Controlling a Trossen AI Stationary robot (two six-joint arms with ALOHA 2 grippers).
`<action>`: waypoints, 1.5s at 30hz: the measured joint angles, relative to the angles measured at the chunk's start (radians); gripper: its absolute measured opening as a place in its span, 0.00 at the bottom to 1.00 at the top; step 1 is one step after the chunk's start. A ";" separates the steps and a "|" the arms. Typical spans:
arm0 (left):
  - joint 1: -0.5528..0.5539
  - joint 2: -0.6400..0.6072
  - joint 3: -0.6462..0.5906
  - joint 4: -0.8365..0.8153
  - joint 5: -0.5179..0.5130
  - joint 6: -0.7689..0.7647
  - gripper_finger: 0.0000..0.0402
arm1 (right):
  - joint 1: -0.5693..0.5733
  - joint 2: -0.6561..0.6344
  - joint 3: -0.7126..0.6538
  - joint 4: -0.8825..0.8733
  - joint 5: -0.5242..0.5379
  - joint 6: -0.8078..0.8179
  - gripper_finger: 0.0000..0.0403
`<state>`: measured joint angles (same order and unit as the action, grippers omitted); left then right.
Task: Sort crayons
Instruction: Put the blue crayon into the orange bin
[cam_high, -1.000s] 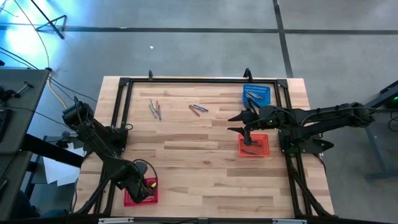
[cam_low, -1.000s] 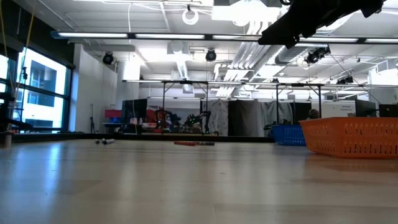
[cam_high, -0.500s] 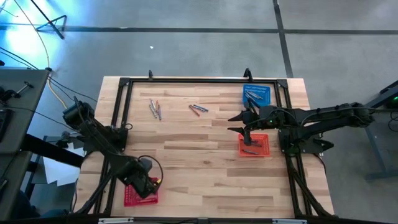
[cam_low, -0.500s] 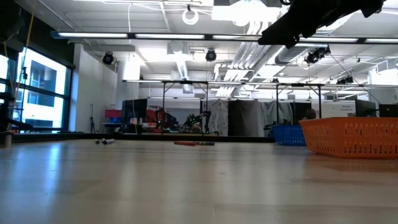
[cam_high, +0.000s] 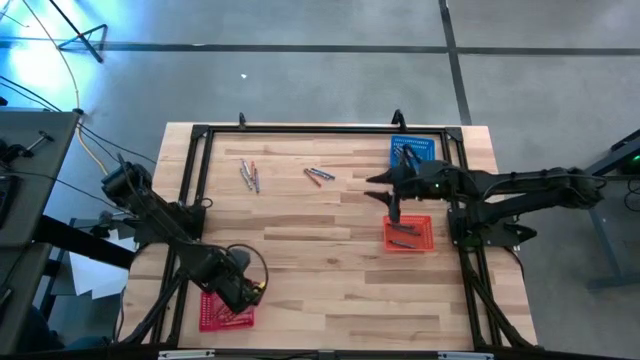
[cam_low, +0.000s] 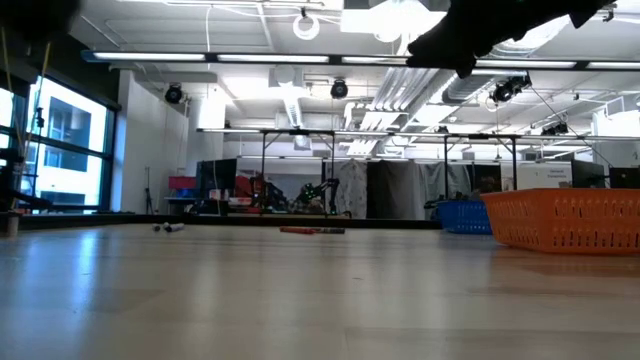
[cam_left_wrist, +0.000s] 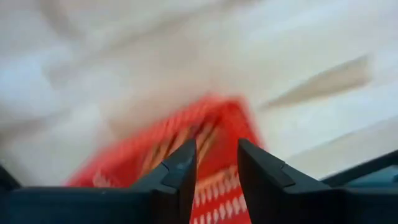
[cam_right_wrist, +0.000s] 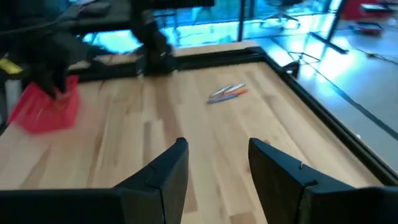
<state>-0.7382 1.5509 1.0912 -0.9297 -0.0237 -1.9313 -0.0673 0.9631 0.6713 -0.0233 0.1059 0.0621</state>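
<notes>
Both arms are dark, slender, jointed units, the left arm (cam_high: 165, 225) carrying a small yellow marking near its wrist, the right arm (cam_high: 520, 185) showing a small green light, each ending in two blunt, matte black fingers.

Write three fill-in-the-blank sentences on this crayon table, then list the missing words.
1. The left tool hangs over a basket coloured ____.
2. The blue basket sits in the table's far ____ corner.
3. The right tool stands ____, holding nothing.

Missing words: red; right; open
</notes>
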 joint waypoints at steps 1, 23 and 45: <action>0.011 0.000 0.031 -0.040 -0.047 0.034 0.25 | -0.015 0.000 0.005 -0.009 0.000 0.011 0.40; 0.258 -0.002 0.209 -0.146 -1.331 0.816 0.25 | -0.201 0.628 0.361 -0.300 -0.044 -0.049 0.40; 0.395 0.000 0.116 -0.296 -1.378 0.569 0.25 | -0.314 1.064 0.770 -0.538 -0.004 -0.295 0.40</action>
<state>-0.3436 1.5505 1.2068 -1.2256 -1.4014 -1.3628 -0.3817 2.0274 1.4414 -0.5617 0.1015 -0.2331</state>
